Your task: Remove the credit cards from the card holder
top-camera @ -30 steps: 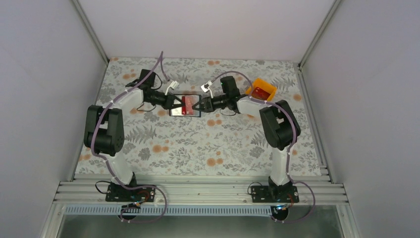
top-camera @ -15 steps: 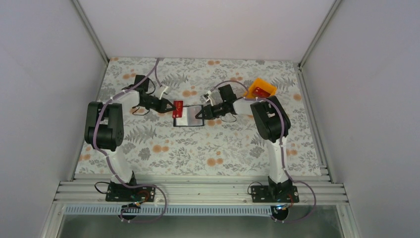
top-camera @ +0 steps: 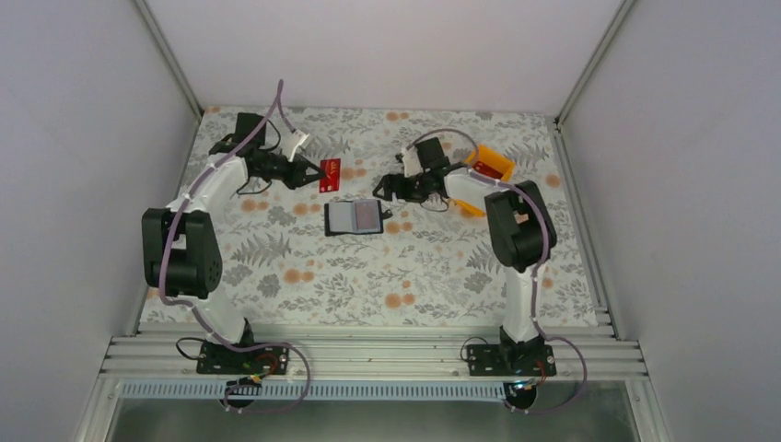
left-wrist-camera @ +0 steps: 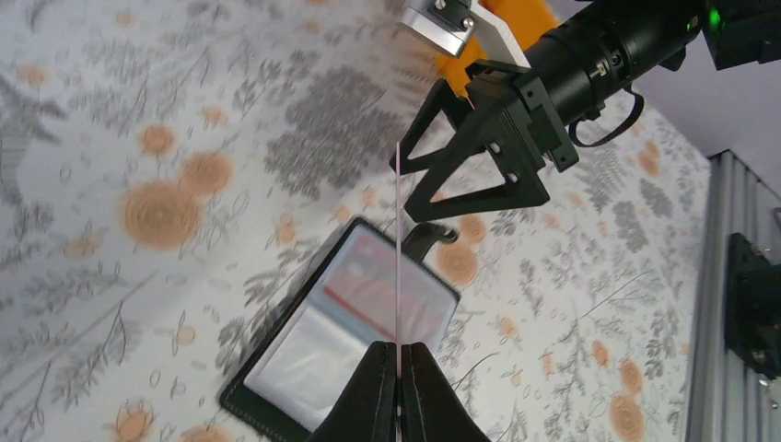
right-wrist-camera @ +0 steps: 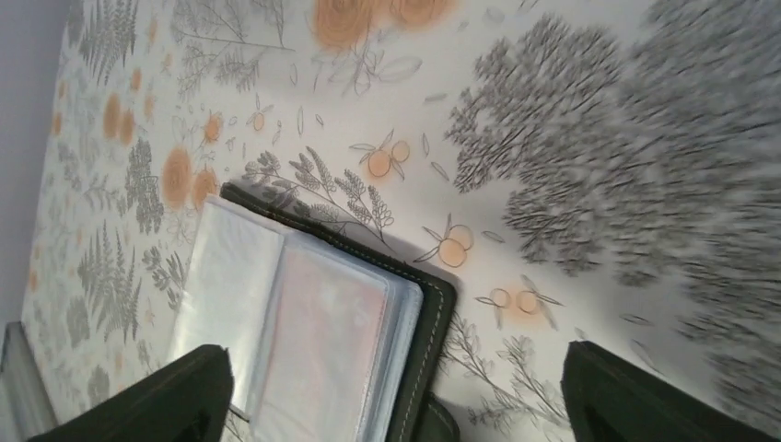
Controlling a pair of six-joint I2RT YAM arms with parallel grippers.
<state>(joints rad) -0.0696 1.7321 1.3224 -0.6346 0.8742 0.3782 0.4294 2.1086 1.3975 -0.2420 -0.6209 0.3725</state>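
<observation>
The black card holder (top-camera: 354, 218) lies open on the floral table, its clear pockets facing up. My left gripper (top-camera: 315, 174) is behind and left of it, shut on a red credit card (top-camera: 330, 174). That card shows edge-on as a thin line (left-wrist-camera: 398, 239) above the shut fingers (left-wrist-camera: 378, 396). Another pinkish-red card (left-wrist-camera: 382, 285) sits inside a pocket of the holder (left-wrist-camera: 276, 368). My right gripper (top-camera: 385, 188) hovers open just behind the holder's right end, touching nothing. In the right wrist view the holder (right-wrist-camera: 428, 322) lies below between the wide-apart fingers (right-wrist-camera: 138, 396).
An orange bin (top-camera: 490, 166) with a red card (top-camera: 485, 171) inside stands at the back right, by the right arm's forearm. In the left wrist view the open right gripper (left-wrist-camera: 460, 157) hangs beyond the holder, with the bin (left-wrist-camera: 520, 18) behind it.
The left gripper has drawn the red card out of the holder and carried it back and left. The right gripper has opened, released the holder and pulled back right.
</observation>
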